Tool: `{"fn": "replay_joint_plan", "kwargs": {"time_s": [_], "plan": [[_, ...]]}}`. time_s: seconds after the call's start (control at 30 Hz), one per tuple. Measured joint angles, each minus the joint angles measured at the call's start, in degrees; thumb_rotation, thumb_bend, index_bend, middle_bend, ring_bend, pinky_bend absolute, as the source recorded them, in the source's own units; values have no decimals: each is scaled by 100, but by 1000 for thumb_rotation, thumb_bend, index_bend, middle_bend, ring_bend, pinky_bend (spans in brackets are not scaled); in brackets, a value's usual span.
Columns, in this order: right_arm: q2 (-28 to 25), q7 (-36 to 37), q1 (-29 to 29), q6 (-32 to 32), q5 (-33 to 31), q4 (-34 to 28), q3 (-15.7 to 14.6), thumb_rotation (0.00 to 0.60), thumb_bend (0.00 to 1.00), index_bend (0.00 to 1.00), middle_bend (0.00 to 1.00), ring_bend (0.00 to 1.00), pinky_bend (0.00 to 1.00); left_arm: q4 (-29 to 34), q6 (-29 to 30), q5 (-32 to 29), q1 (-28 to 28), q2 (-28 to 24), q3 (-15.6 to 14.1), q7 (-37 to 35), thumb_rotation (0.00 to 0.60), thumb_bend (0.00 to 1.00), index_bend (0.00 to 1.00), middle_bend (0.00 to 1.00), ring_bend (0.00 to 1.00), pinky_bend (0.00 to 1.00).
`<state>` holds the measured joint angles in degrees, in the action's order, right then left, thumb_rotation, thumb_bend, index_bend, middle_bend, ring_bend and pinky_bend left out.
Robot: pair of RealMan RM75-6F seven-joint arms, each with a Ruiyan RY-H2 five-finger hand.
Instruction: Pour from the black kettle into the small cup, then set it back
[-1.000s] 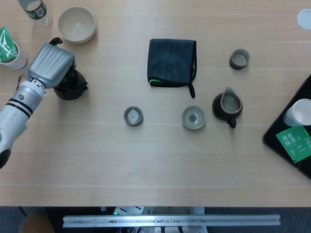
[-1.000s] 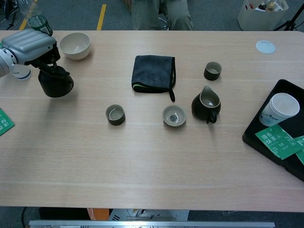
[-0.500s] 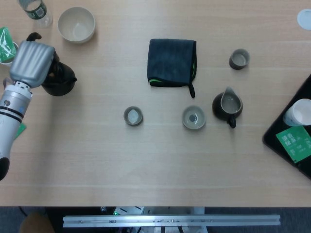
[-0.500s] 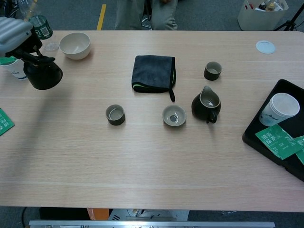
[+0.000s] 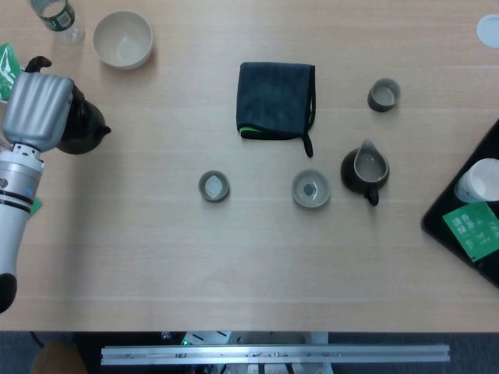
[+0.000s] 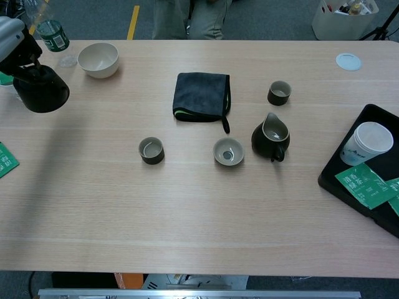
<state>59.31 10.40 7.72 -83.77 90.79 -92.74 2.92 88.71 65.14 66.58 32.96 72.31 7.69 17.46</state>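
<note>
Left hand [image 5: 35, 109], seen from the head camera, is a silver shell at the far left edge of the worktop [image 5: 249, 257], closed on the black kettle [image 5: 82, 128]. The kettle's round body sticks out from under the hand on its inner side, spout toward the middle of the worktop. A small cup [image 5: 214, 186] stands well apart from the hand, toward the centre, with a second cup [image 5: 311, 189] and a dark pitcher [image 5: 364, 169] further out beyond it. A folded dark cloth [image 5: 277, 100] lies beyond those cups. A cream bowl [image 5: 122, 38] sits near the hand, on its far side.

From the chest camera, only a corner of the left hand [image 6: 12, 31] shows at the frame's upper left. It grips the black kettle [image 6: 41, 92] from the side, and the kettle is out in front of it, to the right. The cream bowl [image 6: 98, 59] is just beside them. The small cup [image 6: 151, 151] stands far off toward the middle.

Neither view shows the right hand.
</note>
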Motion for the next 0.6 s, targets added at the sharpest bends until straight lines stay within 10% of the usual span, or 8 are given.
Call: {"fn": "replay_joint_plan", "kwargs": {"time_s": [0.6], "plan": [[42,311,-52,-57,84,275,-101,600,0,358,386,232,230,948,298,-56,-54,210,-39,1027,393,246,976,1000,876,239]]}}
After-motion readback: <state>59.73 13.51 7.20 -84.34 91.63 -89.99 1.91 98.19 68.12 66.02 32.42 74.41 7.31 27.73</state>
